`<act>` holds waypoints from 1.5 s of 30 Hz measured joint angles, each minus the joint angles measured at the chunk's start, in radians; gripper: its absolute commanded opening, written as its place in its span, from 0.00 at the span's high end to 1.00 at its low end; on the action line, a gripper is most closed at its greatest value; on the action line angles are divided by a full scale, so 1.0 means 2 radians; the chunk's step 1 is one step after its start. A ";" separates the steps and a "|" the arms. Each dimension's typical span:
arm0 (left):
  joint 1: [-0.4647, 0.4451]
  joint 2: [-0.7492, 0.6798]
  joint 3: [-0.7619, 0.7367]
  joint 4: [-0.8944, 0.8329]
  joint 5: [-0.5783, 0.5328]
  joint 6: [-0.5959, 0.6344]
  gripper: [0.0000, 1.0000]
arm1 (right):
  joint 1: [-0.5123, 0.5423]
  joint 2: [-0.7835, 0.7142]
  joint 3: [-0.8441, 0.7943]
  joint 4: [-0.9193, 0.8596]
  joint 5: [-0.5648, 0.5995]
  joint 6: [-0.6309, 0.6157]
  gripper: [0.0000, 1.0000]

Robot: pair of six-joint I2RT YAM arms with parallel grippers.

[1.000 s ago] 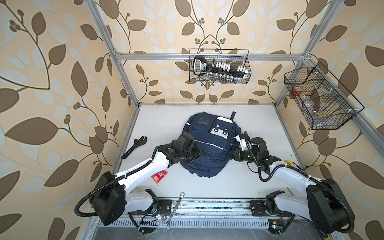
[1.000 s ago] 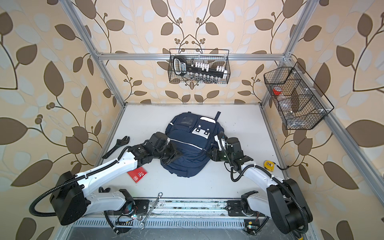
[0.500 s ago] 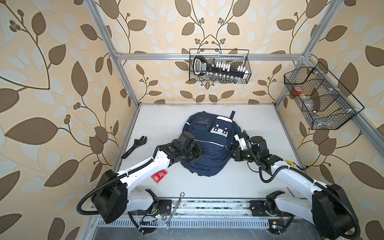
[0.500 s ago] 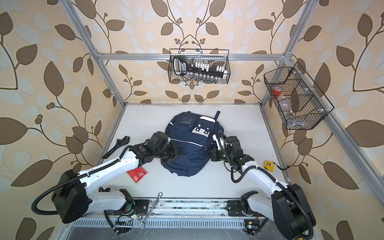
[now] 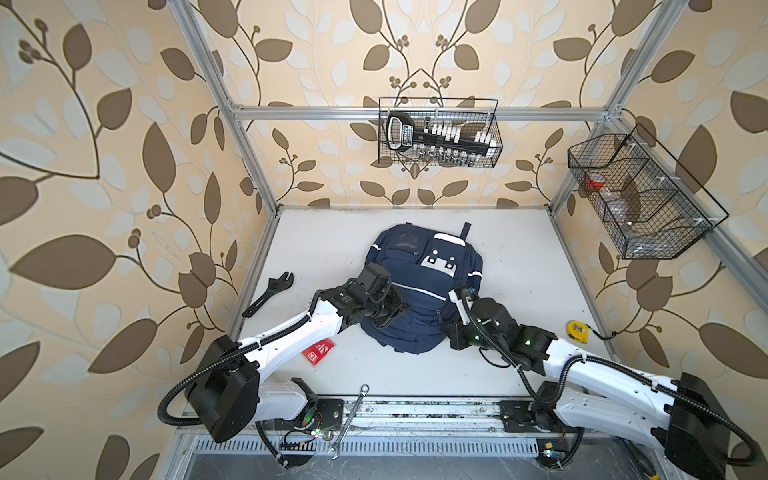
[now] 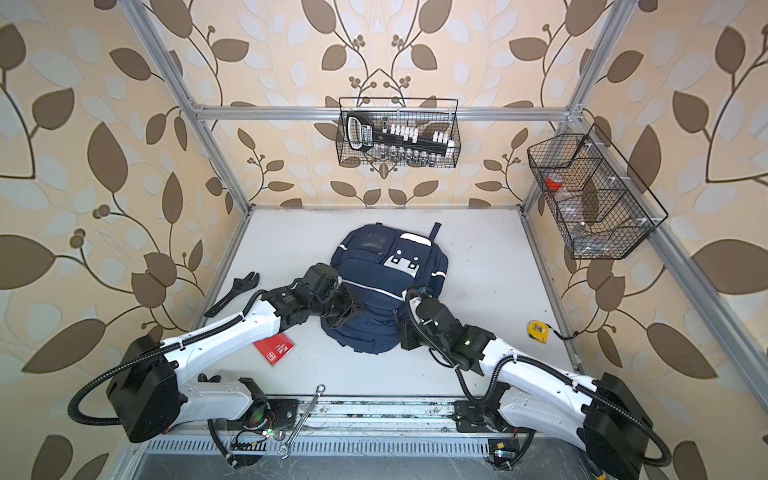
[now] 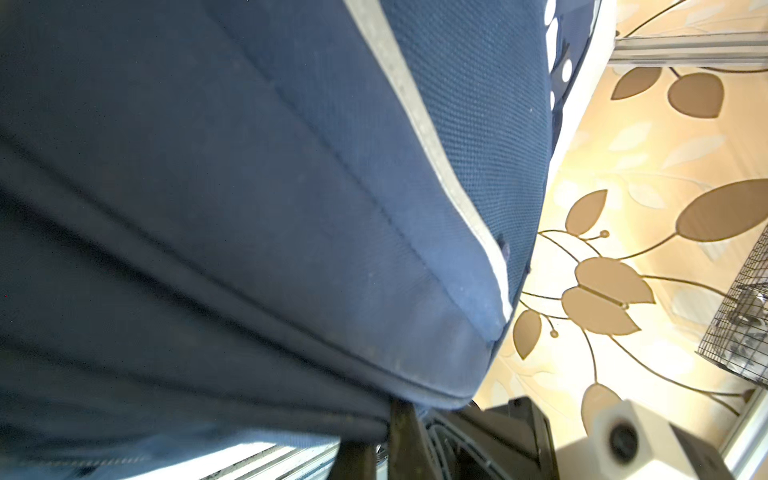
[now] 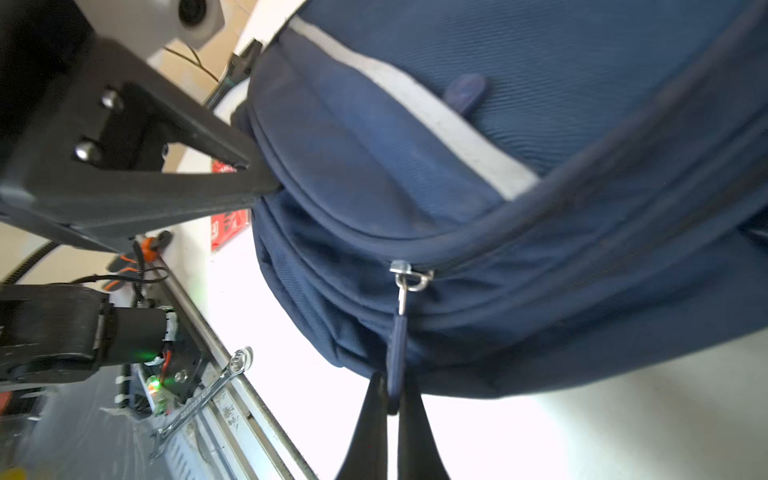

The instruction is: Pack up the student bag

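White tabletop [image 5: 519, 257] carries the student bag [image 5: 419, 299]; left gripper [image 8: 262, 183] pinches its fabric, right gripper [image 8: 392, 388] pinches the zipper pull [image 8: 397, 345]. Likely unzipping: next, drag the pull along the zip [image 8: 540, 232].

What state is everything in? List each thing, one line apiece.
student bag: lying flat on the table, zip looks closed.
zip pull: pinched by the right hand.
left hand: shut on the student bag's edge.
right hand: shut on the zip pull.
tape measure: tape retracted, lying on the table.
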 measured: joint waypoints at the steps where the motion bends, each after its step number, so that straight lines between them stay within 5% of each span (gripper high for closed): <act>1: 0.000 0.000 0.000 0.000 0.000 0.000 1.00 | 0.014 0.016 0.012 -0.001 0.012 0.004 1.00; 9: 0.000 0.000 -0.011 0.004 -0.004 0.000 1.00 | 0.070 0.139 0.111 -0.001 0.067 0.009 1.00; 12: 0.000 -0.002 -0.013 0.005 -0.001 0.004 0.57 | 0.073 0.145 0.119 -0.003 0.079 0.009 1.00; 14: 0.000 -0.009 -0.013 -0.013 0.000 0.010 0.50 | 0.073 0.141 0.119 -0.003 0.086 0.009 1.00; 23: -0.024 -0.059 0.015 -0.059 -0.004 0.034 0.57 | 0.087 0.086 0.071 0.018 0.126 0.008 1.00; 35: -0.064 0.006 0.016 -0.029 0.011 -0.003 0.68 | 0.118 0.094 0.066 0.024 0.188 -0.021 1.00; 42: -0.067 0.011 0.019 -0.031 0.010 -0.020 0.64 | 0.145 0.119 0.077 0.019 0.229 -0.037 1.00; 45: -0.067 0.011 0.019 -0.031 0.009 -0.026 0.73 | 0.159 0.129 0.080 0.017 0.247 -0.042 1.00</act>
